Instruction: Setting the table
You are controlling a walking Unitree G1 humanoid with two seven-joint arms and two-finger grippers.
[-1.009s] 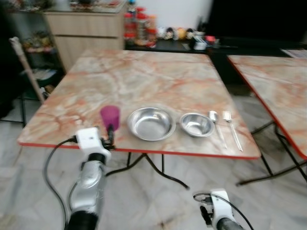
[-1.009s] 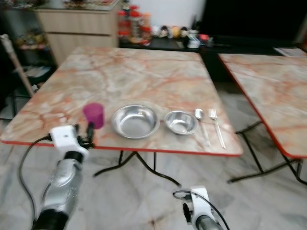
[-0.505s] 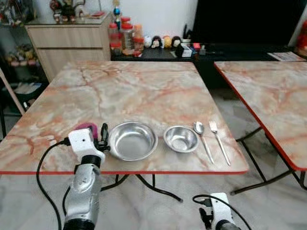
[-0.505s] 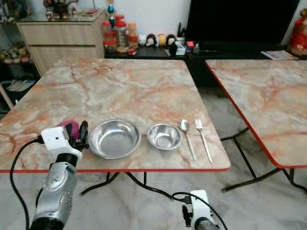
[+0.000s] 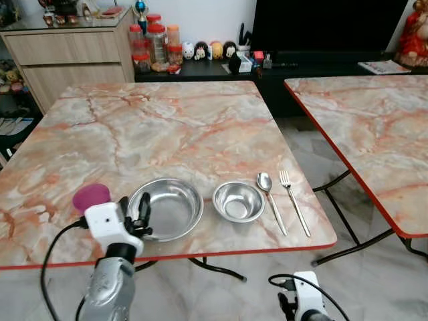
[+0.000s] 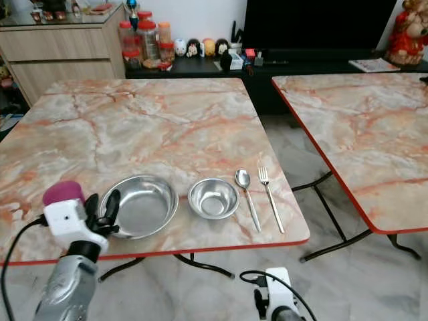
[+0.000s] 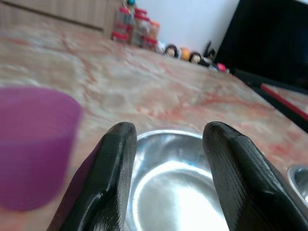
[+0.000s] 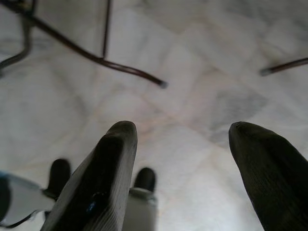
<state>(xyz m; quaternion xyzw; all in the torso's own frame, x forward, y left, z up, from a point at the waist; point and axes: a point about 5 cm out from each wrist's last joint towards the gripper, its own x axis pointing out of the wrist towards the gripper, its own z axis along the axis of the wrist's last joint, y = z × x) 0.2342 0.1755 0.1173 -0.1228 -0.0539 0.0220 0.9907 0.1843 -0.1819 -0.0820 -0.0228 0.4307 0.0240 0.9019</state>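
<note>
A: Where are the things for setting the table?

B: On the near edge of the marble-pattern bench with red rim (image 5: 200, 120), in 1 row: a small purple plastic cup (image 5: 91, 197), a large steel bowl (image 5: 167, 207), a small steel bowl (image 5: 238, 201), a steel spoon (image 5: 270, 194) and a steel fork (image 5: 294, 200).

A: And the jaws?

B: The left gripper (image 7: 168, 159) is raised at the bench edge, jaws apart and empty, pointing at the large bowl, with the cup just beside. The right gripper (image 8: 183, 163) hangs low over the floor, jaws apart too.

A: What can go wrong?

B: I think the cup is light. If the left gripper goes forward a little off line, 1 finger may push the cup over, or shift the bowl.
</note>
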